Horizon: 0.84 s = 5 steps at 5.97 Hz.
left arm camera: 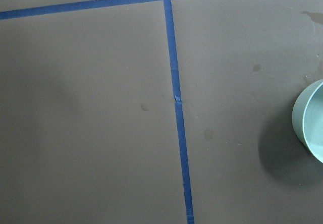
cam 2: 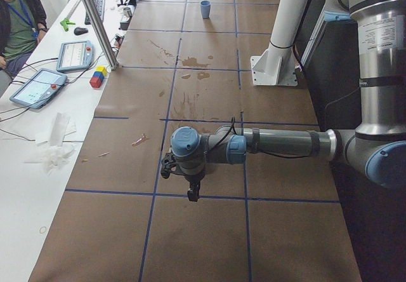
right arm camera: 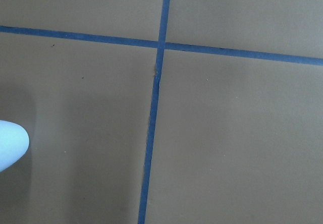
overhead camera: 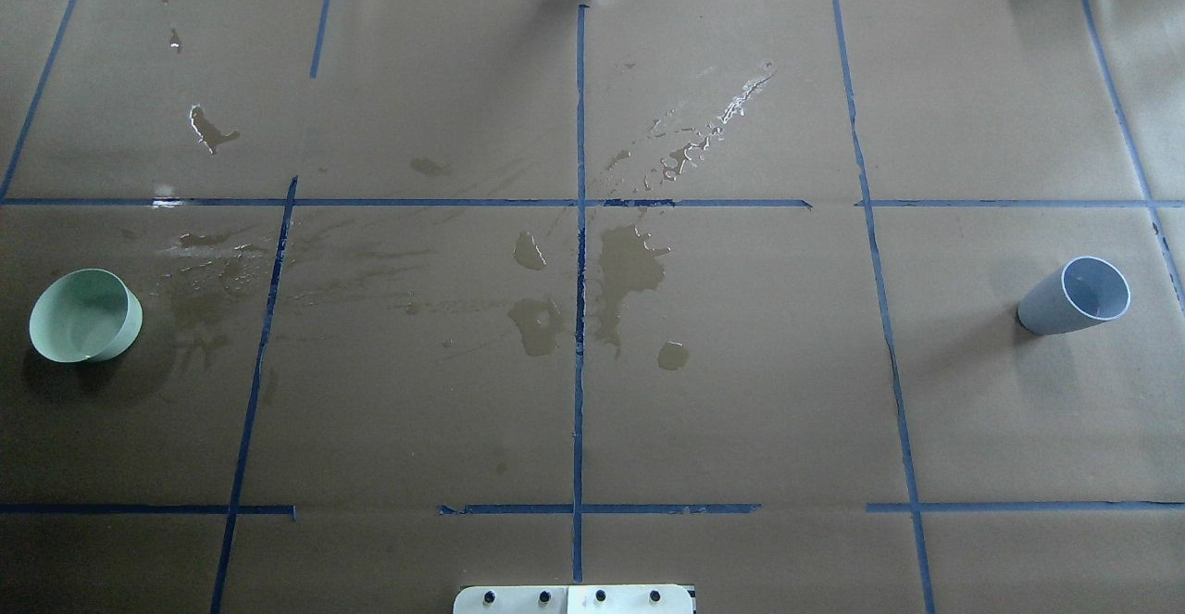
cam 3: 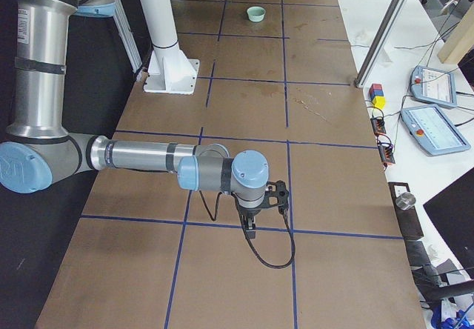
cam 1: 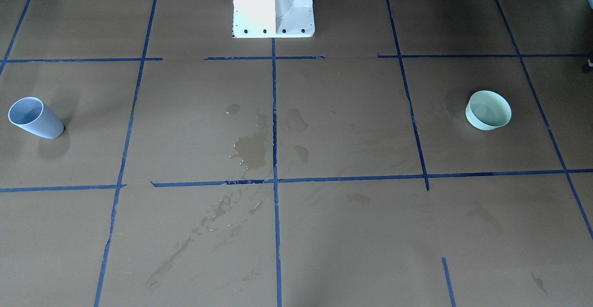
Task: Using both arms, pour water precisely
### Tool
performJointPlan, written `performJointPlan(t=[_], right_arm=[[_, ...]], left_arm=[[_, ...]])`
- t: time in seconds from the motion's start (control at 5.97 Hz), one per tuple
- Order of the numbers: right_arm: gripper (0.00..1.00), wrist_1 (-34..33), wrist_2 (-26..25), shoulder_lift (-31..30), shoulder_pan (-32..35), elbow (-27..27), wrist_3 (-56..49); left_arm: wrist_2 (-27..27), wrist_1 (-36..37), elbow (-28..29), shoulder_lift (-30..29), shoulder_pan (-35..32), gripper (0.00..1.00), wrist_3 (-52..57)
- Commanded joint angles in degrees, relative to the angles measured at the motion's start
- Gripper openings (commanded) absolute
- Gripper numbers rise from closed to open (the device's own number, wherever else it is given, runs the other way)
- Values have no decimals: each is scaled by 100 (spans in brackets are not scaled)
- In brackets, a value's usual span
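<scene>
A pale green bowl [cam 1: 488, 110] stands at the table's left end [overhead camera: 85, 316]; its rim shows at the right edge of the left wrist view [left arm camera: 310, 125]. A blue-grey cup [cam 1: 35, 117] stands at the right end [overhead camera: 1074, 297], with a sliver in the right wrist view [right arm camera: 10, 144]. Water lies as glinting puddles [overhead camera: 629, 262] on the brown paper mid-table [cam 1: 250, 149]. The left gripper [cam 2: 192, 194] and the right gripper [cam 3: 249, 233] point down over the table's ends. Each shows only in a side view, so I cannot tell open or shut.
The white pedestal [cam 1: 273, 6] stands at the robot's edge. Blue tape lines [overhead camera: 580, 318] grid the paper. Beyond the far edge are an operator [cam 2: 16, 21], control tablets [cam 2: 38, 86], coloured blocks [cam 2: 98, 77] and a metal post [cam 2: 95, 21].
</scene>
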Motion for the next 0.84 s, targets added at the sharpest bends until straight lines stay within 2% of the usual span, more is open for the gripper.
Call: performJointPlan(t=[0.0, 0.17, 0.5, 0.67], right_arm=[[100, -5, 19, 16, -2, 43, 17], [100, 430, 37, 7, -2, 34, 61], [100, 495, 37, -10, -11, 34, 70], [100, 504, 11, -10, -11, 34, 26]], left_arm=[[-9, -3, -8, 0, 3, 100, -5], [-9, -21, -52, 0, 3, 100, -6], [-26, -38, -44, -114, 38, 100, -58], [-18, -38, -44, -524, 4, 100, -389]])
